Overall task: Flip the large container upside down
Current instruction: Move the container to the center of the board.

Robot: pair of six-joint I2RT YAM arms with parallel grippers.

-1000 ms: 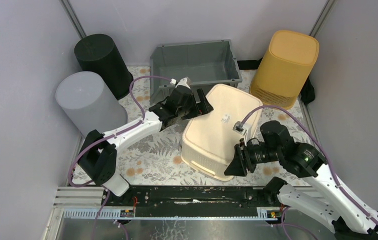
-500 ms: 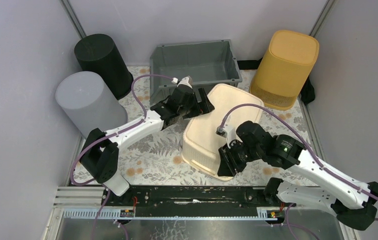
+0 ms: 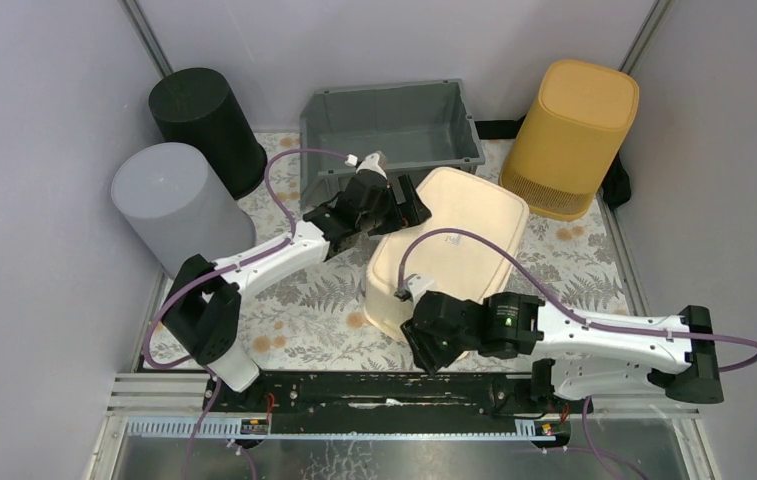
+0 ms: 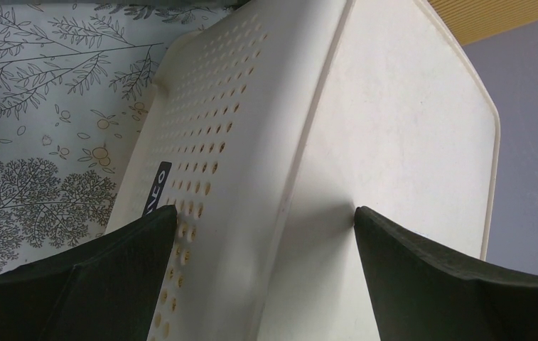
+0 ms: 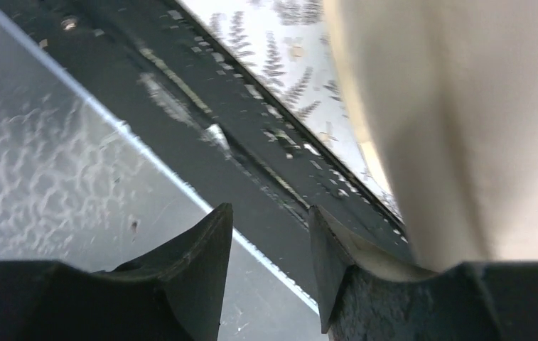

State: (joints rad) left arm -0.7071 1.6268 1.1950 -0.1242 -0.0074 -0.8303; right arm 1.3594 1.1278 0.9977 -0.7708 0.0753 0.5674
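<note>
The large cream container lies bottom up and tilted on the patterned table mat. My left gripper is open at its far left corner. In the left wrist view the gripper straddles the edge between the perforated side wall and the flat bottom of the container. My right gripper is low at the container's near rim, by the table's front edge. In the right wrist view it is open with nothing between the fingers, and the container wall is just right of the right finger.
A grey open bin stands behind the container. A yellow basket stands upside down at the back right. A black cylinder and a grey cylinder stand at the left. The black base rail runs along the near edge.
My right arm has swung from the container's right side down and left to its near rim. The left gripper and the container have hardly moved.
</note>
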